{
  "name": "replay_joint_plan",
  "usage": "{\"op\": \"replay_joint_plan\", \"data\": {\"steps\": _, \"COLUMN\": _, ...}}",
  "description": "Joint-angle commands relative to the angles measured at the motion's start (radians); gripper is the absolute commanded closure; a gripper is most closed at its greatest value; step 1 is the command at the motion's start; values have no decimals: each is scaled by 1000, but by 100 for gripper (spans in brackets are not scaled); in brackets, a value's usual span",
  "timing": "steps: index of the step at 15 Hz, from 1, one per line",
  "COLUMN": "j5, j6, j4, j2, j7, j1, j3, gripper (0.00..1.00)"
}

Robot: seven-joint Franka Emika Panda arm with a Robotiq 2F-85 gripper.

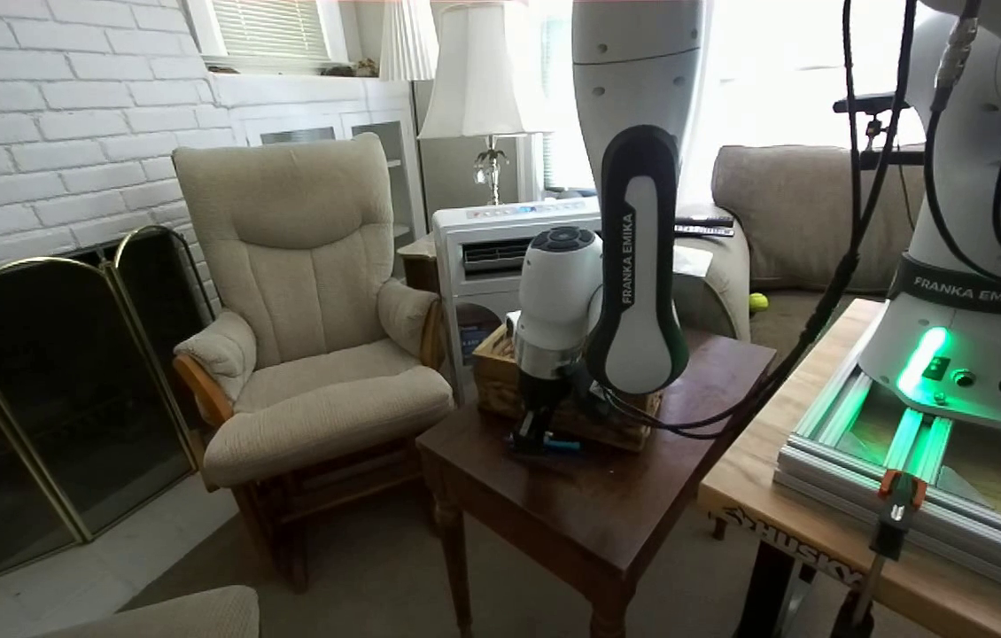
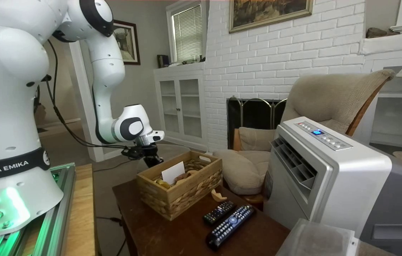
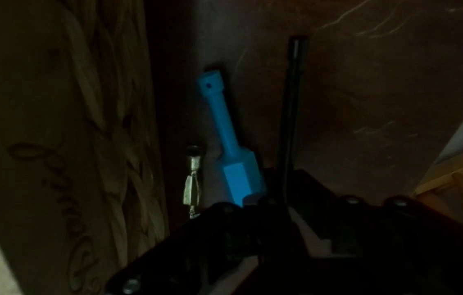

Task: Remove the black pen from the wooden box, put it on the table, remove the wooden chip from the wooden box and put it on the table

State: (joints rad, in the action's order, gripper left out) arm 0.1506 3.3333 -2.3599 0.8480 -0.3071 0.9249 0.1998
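Note:
The black pen (image 3: 293, 102) is a thin dark stick in the wrist view. Its lower end sits between the fingers of my gripper (image 3: 277, 196), which look shut on it. In an exterior view my gripper (image 1: 534, 443) is low over the table (image 1: 624, 496), beside the wooden box (image 1: 493, 381). The box's woven side (image 3: 121, 123) runs along the left of the wrist view. In an exterior view the box (image 2: 186, 192) hides the fingertips. Inside it are a white card (image 2: 173, 173) and tan pieces (image 2: 186, 175); I cannot tell which is the wooden chip.
A blue item (image 3: 231, 143) and a small metal fitting (image 3: 192, 184) lie between pen and box. Two remotes (image 2: 231, 225) and a curved tan piece (image 2: 218, 196) lie on the table beyond the box. An armchair (image 1: 314, 354) and a white appliance (image 2: 329, 170) stand close by.

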Motion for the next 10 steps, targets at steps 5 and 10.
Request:
{"op": "replay_joint_plan", "data": {"steps": 5, "j5": 69, "j6": -22, "j4": 3, "j2": 3, "j7": 34, "j1": 32, "j3": 11, "gripper": 26}}
{"op": "replay_joint_plan", "data": {"steps": 10, "j5": 58, "j6": -62, "j4": -126, "j2": -175, "j7": 44, "j1": -5, "j3": -12, "gripper": 0}}
